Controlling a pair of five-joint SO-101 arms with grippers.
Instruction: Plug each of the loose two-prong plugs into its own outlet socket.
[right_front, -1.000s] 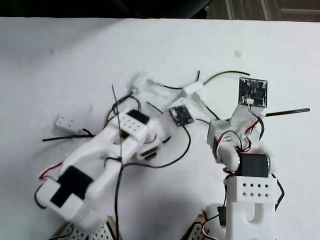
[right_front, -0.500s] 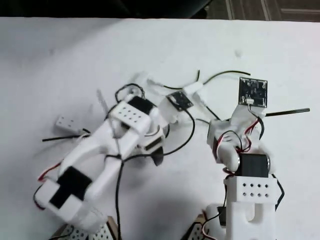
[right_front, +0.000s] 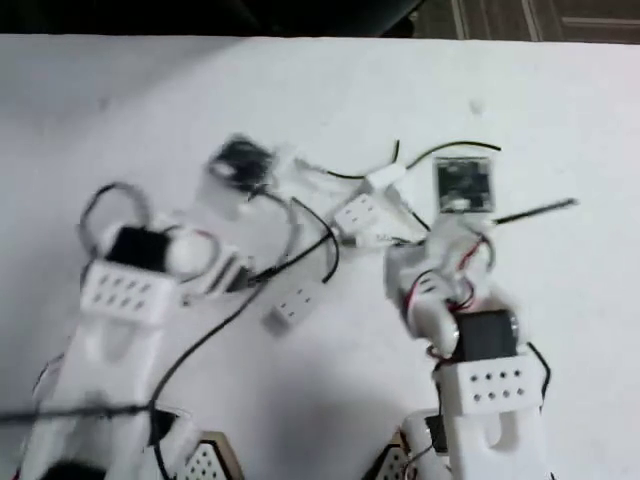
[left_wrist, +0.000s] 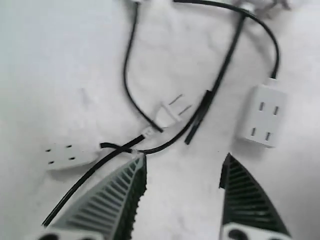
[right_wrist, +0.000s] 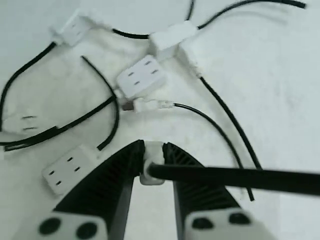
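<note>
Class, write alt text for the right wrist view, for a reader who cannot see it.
The right gripper is shut on a white plug, whose black cord leads out of frame. Beyond it, white outlet blocks and loose black cords lie on the white table.

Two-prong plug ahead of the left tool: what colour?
White plug on a black cord; best in left wrist view.

Loose white two-prong plug (left_wrist: 170, 111) lies flat, prongs bare, on a black cord (left_wrist: 124, 80). White outlet block (left_wrist: 262, 116) lies near it, slots up, unoccupied. Second outlet block (right_wrist: 141, 76) likewise has open slots. Another white plug (right_wrist: 151, 167) sits clamped in the right gripper (right_wrist: 152, 150).
</note>
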